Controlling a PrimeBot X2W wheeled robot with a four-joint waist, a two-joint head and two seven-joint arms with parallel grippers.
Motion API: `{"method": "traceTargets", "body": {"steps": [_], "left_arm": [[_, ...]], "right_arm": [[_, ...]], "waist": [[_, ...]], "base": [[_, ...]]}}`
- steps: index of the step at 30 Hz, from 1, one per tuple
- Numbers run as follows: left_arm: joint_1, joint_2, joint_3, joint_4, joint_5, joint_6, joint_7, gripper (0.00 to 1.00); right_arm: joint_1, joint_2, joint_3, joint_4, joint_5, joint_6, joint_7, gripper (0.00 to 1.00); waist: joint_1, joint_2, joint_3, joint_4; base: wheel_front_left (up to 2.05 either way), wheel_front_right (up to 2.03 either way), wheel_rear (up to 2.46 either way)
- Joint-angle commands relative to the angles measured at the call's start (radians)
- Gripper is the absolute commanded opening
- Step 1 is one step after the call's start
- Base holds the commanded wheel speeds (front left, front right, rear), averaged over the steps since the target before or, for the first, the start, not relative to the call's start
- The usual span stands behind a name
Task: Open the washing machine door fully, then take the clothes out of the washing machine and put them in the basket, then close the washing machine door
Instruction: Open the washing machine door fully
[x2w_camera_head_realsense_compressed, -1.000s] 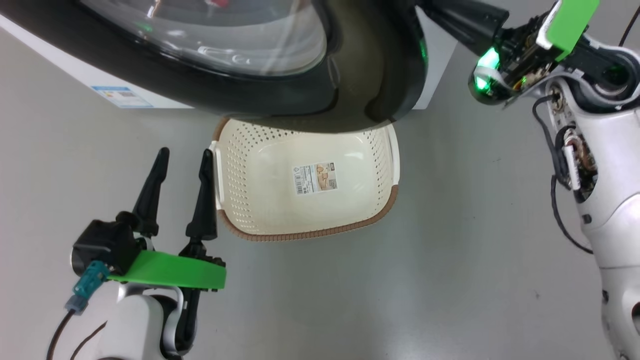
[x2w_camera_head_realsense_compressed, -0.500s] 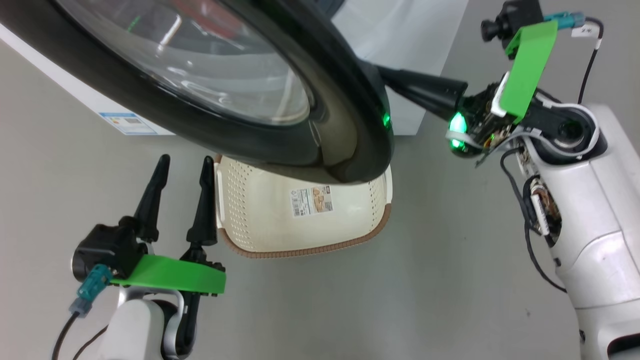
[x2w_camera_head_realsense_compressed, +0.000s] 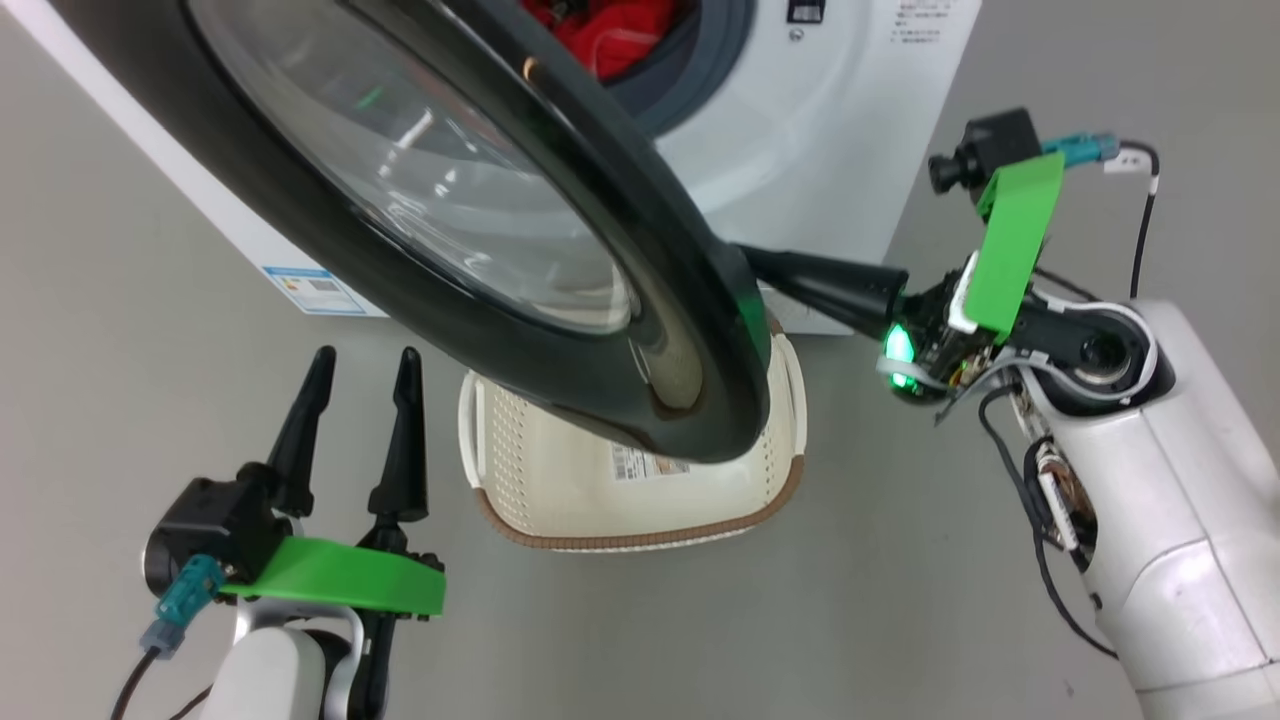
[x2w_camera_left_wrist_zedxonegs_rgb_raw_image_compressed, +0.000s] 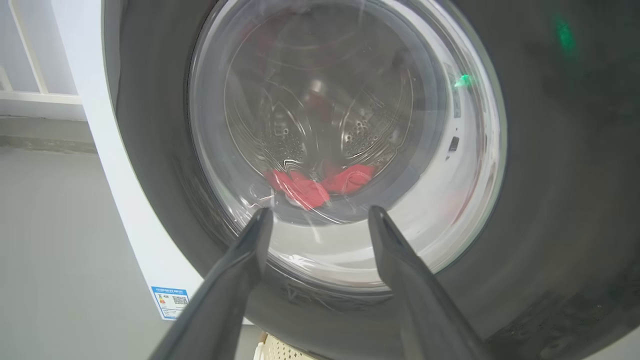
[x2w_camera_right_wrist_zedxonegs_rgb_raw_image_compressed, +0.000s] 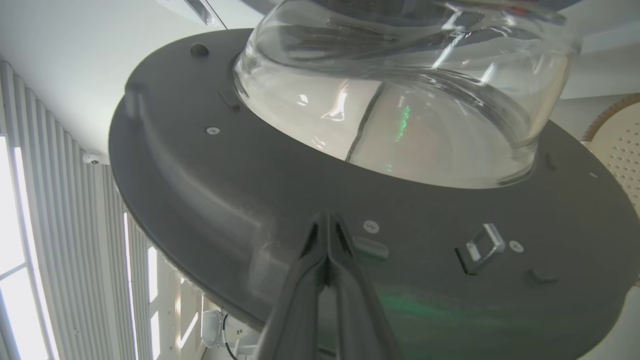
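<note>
The washing machine door (x2w_camera_head_realsense_compressed: 470, 230) stands partly swung out from the washing machine (x2w_camera_head_realsense_compressed: 800, 130), its black rim over the basket (x2w_camera_head_realsense_compressed: 640, 520) on the floor. Red clothes (x2w_camera_head_realsense_compressed: 610, 25) lie in the drum and also show through the door's glass (x2w_camera_left_wrist_zedxonegs_rgb_raw_image_compressed: 320, 185). My right gripper (x2w_camera_right_wrist_zedxonegs_rgb_raw_image_compressed: 327, 220) is shut, its tips against the door's dark inner face (x2w_camera_right_wrist_zedxonegs_rgb_raw_image_compressed: 250, 200) below the glass bowl (x2w_camera_right_wrist_zedxonegs_rgb_raw_image_compressed: 400, 100). In the head view its fingers (x2w_camera_head_realsense_compressed: 820, 282) run behind the rim. My left gripper (x2w_camera_head_realsense_compressed: 360, 370) is open and holds nothing, left of the basket, facing the door's outer side (x2w_camera_left_wrist_zedxonegs_rgb_raw_image_compressed: 320, 215).
A blue label sticker (x2w_camera_head_realsense_compressed: 315, 290) marks the machine's lower side panel. Grey floor spreads to the left and front of the basket. The basket's edge (x2w_camera_right_wrist_zedxonegs_rgb_raw_image_compressed: 617, 140) shows at the right of the right wrist view. My right forearm (x2w_camera_head_realsense_compressed: 1150, 480) stands at the right.
The door has swung further out, with the right gripper's fingers behind its rim. The head view has shifted, so the drum opening and red clothes now show. The left gripper has moved up a little.
</note>
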Motion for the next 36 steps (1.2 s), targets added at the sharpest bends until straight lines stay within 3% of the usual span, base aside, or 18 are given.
{"method": "traceTargets", "body": {"steps": [1,22,36], "left_arm": [[0.014,0.025,0.035,-0.016,-0.004,0.000,-0.012,1.00],[0.073,0.025,0.031,0.007,-0.025,0.011,-0.012,1.00],[0.100,0.025,0.010,0.025,-0.025,0.011,-0.012,1.00]], "right_arm": [[0.022,0.029,0.025,-0.033,-0.003,0.007,0.005,0.00],[0.143,0.032,0.187,-0.072,0.041,0.007,-0.082,0.00],[0.183,0.032,0.274,-0.062,0.067,0.007,-0.122,0.00]], "waist": [[0.0000,0.0000,-0.027,0.020],[0.0000,0.0000,-0.151,0.134],[0.0000,0.0000,-0.212,0.247]], "base": [[0.00,0.00,0.00],[0.00,0.00,0.00],[0.00,0.00,0.00]]}}
